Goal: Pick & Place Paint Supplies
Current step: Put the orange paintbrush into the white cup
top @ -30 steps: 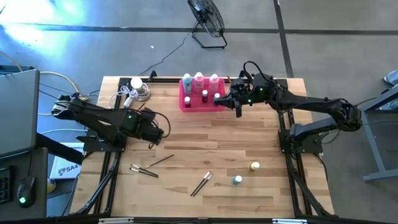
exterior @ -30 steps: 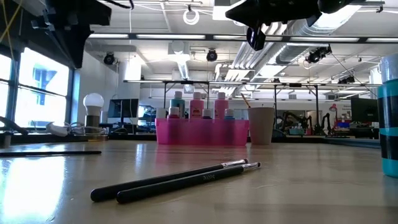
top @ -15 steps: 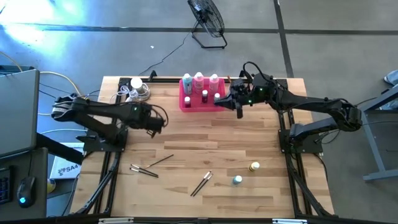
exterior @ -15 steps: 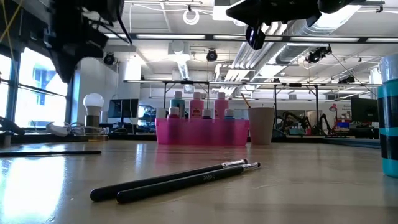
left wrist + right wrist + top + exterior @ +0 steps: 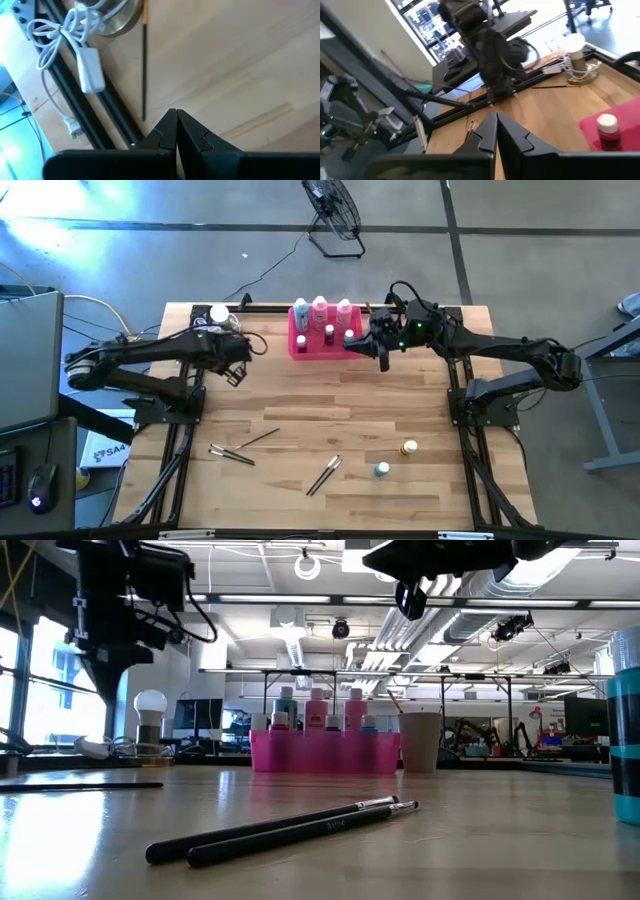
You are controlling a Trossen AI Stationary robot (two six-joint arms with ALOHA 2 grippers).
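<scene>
The tabletop is pale wood in long plank stripes, framed in black. The tray on it is bright pink; the tall bottles in it are pink and teal with white caps. A tiny bottle on the planks is yellow, another teal. The paintbrushes are dark-handled with silvery ferrules. The cup is pale beige. The lamp has a white bulb on a brassy base, with a white cable. Both arms are black.
</scene>
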